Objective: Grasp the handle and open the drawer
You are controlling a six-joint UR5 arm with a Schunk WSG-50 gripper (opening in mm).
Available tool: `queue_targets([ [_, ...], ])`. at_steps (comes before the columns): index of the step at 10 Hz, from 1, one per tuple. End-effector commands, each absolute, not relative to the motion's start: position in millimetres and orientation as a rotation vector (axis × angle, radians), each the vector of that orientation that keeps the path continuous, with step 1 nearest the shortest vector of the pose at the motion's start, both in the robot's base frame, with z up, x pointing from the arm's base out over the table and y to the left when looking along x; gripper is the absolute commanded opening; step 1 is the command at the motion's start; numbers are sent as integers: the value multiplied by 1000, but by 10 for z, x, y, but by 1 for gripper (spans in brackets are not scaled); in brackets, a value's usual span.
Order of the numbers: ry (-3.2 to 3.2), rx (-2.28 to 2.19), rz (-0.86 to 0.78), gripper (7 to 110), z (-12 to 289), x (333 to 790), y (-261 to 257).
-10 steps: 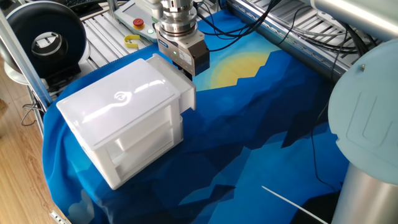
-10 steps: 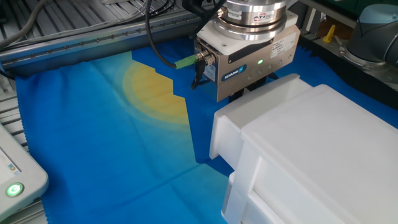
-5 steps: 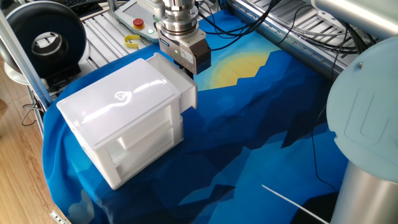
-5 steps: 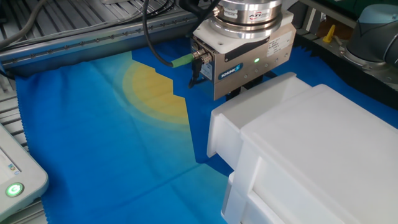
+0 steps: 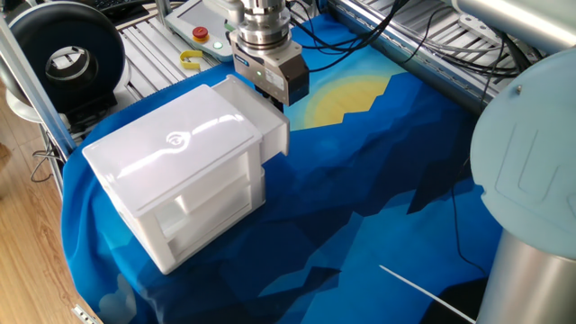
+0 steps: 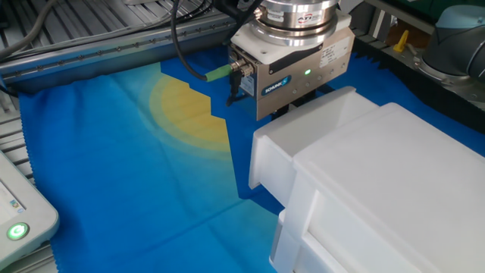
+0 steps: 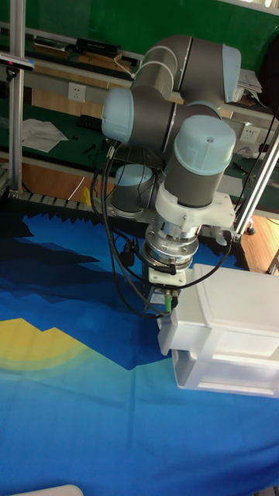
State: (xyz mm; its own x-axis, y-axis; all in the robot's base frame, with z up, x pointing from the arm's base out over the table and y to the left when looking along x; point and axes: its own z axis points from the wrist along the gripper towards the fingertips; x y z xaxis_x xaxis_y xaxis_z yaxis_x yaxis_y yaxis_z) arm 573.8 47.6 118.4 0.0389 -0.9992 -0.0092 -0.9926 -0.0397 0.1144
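A white cabinet (image 5: 171, 153) with a swirl logo on top stands on the blue cloth. Its top drawer (image 5: 273, 133) sticks out a short way at the upper right corner, and shows as a white lip (image 6: 274, 161) in the other fixed view. My gripper (image 5: 275, 101) hangs straight down right against the drawer's front, its grey body (image 6: 292, 72) above the lip. The fingers and the handle are hidden behind the drawer front in every view. In the tall fixed view the gripper (image 7: 164, 304) sits at the left end of the drawer (image 7: 175, 325).
A red button (image 5: 200, 34) and a yellow clip (image 5: 191, 61) lie on the rails behind the cabinet. A black spool (image 5: 67, 58) stands at the far left. A white box with a green light (image 6: 17, 227) sits at the cloth's edge. Cables trail behind the gripper.
The gripper has shifted a little away from the cabinet, and the drawer has slid further out along with it.
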Motion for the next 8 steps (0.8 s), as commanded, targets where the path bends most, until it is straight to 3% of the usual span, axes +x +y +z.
queue_targets([
  [1, -2119, 2219, -151, 7, 1216, 5750, 441],
  [8, -2110, 2234, -151, 7, 1167, 5746, 356],
])
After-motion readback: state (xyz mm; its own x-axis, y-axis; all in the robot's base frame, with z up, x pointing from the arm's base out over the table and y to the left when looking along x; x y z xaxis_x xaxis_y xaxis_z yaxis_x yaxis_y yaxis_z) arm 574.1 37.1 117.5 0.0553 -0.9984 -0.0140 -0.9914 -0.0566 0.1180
